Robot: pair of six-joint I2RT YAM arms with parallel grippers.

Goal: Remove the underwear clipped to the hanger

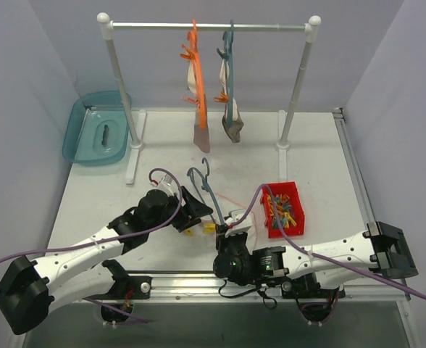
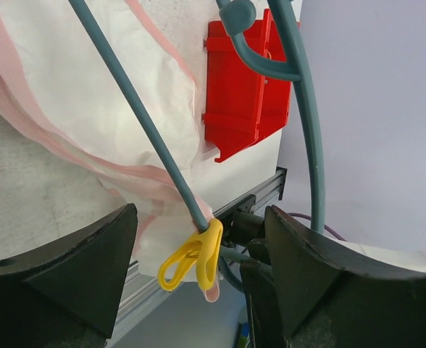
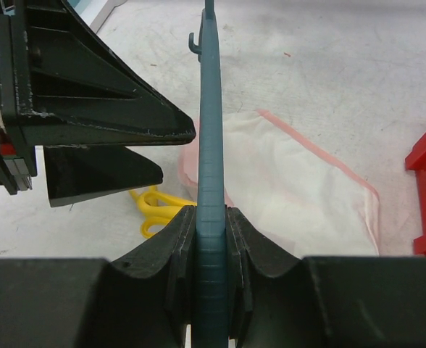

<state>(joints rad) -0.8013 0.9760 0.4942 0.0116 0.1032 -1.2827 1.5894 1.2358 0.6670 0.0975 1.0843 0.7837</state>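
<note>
Your right tool (image 3: 211,223) is clamped tight on the teal hanger (image 3: 210,130), holding it on edge over the bench (image 3: 329,65). Your left tool (image 2: 201,232) stands wide, one finger on either side of the yellow clip (image 2: 190,262) at the end of the hanger's arm. The white, pink-trimmed underwear (image 2: 68,87) lies spread on the bench beneath, one corner pinned in that clip. The step in hand looks like clipping. Next, squeeze the clip's loop ends squarely.
</note>
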